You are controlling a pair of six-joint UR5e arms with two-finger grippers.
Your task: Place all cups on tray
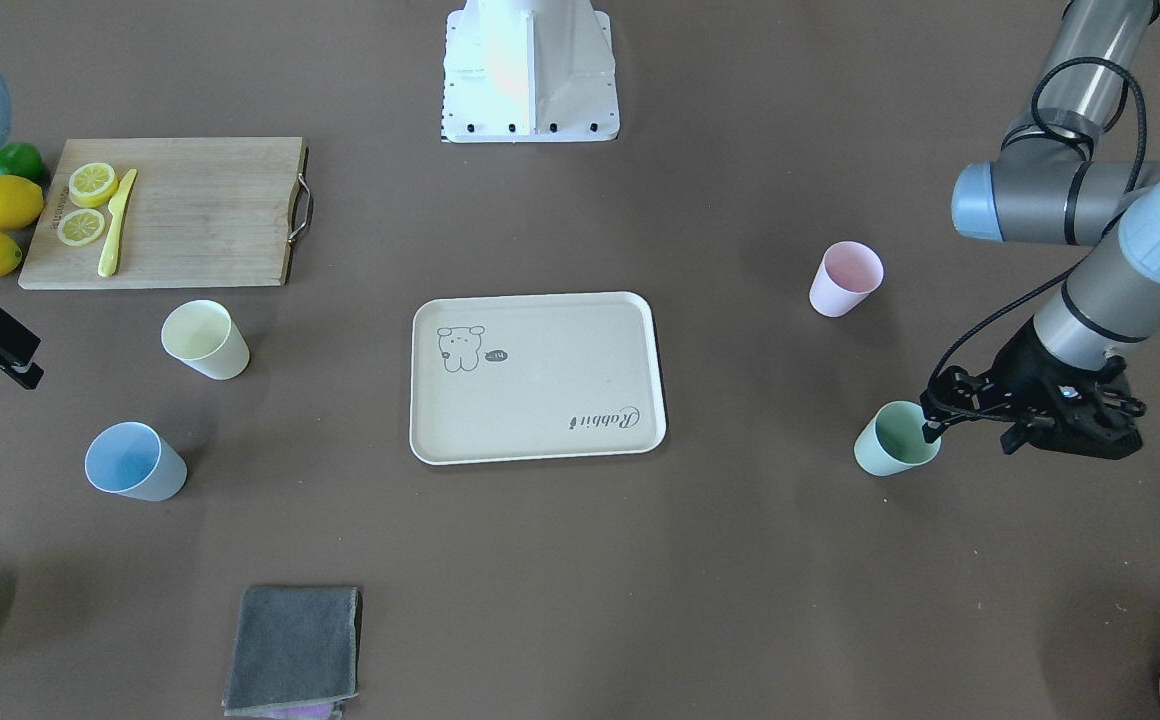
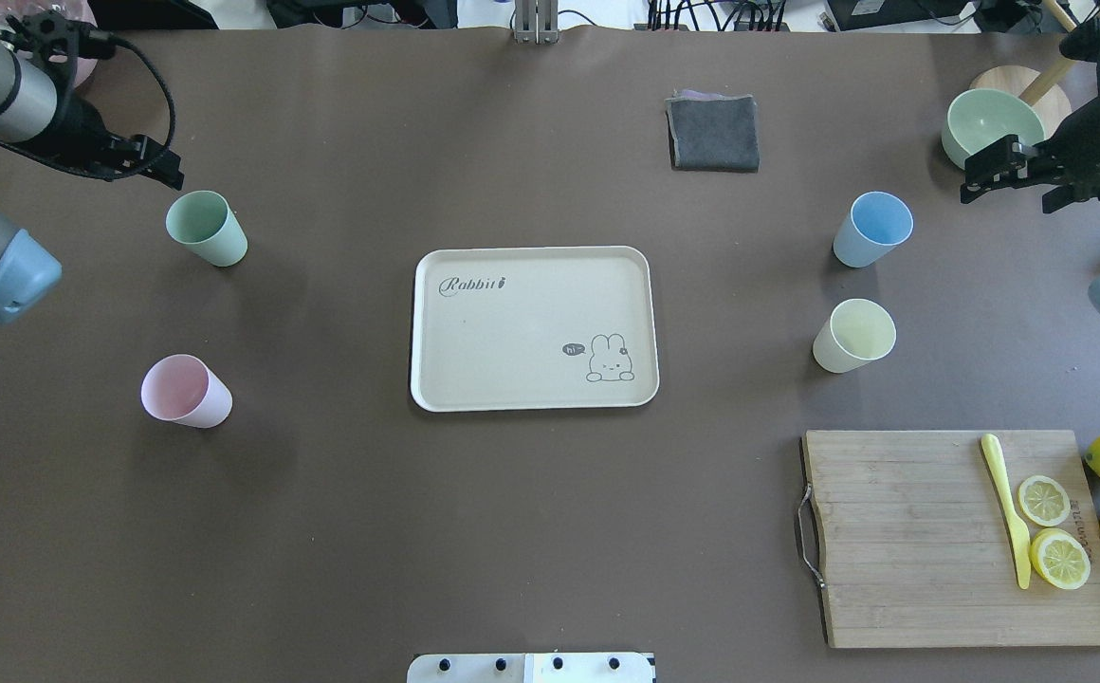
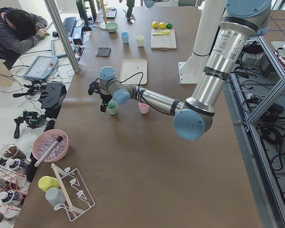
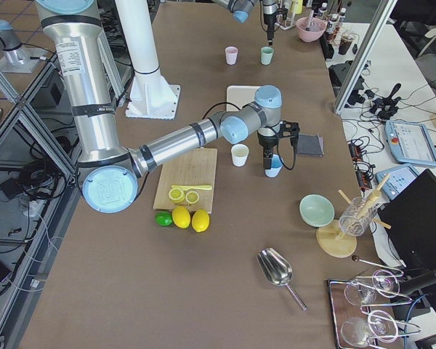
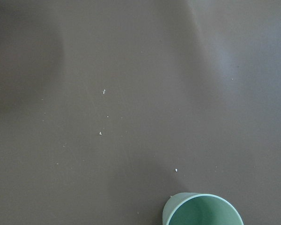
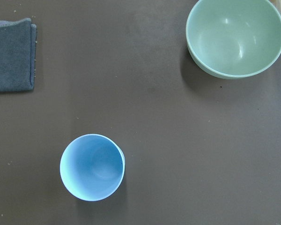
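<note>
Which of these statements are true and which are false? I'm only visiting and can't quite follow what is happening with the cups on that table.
1. The tray has no cup on it. True.
2. The blue cup and the yellow cup stand on the same side of the tray. True.
3. The left end effector grips the pink cup. False: it is near the mint green cup, and the pink cup stands free.
4. The yellow knife lies on the tray. False: it lies on the cutting board, beside the lemon slices.
</note>
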